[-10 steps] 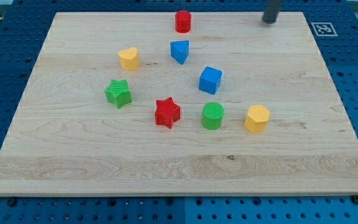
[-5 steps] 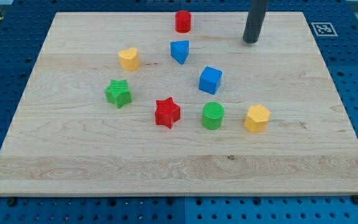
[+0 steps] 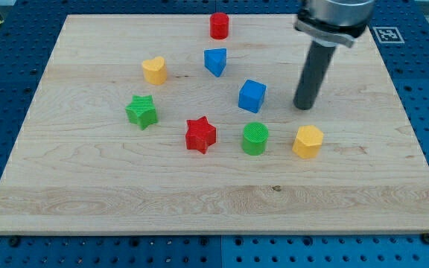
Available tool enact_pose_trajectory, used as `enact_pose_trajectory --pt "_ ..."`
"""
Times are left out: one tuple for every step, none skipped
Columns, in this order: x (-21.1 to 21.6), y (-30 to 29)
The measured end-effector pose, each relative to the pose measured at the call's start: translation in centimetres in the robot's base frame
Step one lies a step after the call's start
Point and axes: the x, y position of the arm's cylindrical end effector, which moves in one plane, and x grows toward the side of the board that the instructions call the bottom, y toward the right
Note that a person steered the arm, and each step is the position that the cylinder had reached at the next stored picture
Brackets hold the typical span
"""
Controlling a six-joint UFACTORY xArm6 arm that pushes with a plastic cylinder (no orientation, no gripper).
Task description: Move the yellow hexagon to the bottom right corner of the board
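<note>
Counter [image 3: 88,186]: pale wood, visible grain, smooth matt finish. It lies on a blue perforated sheet [image 3: 6,89] with a slight sheen.

Rod ending in my tip [image 3: 302,107]: dark, matt, smooth; the collar [image 3: 332,18] above looks like grey metal.

Blocks, all plastic-looking, matt, with fine ribbed lines on top: yellow hexagon [image 3: 307,141], green cylinder [image 3: 255,138], red star [image 3: 200,135], green star [image 3: 141,112], blue cube [image 3: 252,95], blue triangle-like block [image 3: 215,61], yellow heart [image 3: 154,70], red cylinder [image 3: 219,25].

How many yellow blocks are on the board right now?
2: the yellow hexagon right of the green cylinder, just below my tip; the yellow heart at upper left. None appears hidden.
</note>
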Motion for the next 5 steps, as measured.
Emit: enact_pose_trajectory --pt "-0.1 -1.7" --pt "-0.1 -1.7" --pt "1.0 -2.6" --pt "4.0 -4.7" --pt "4.3 -4.9"
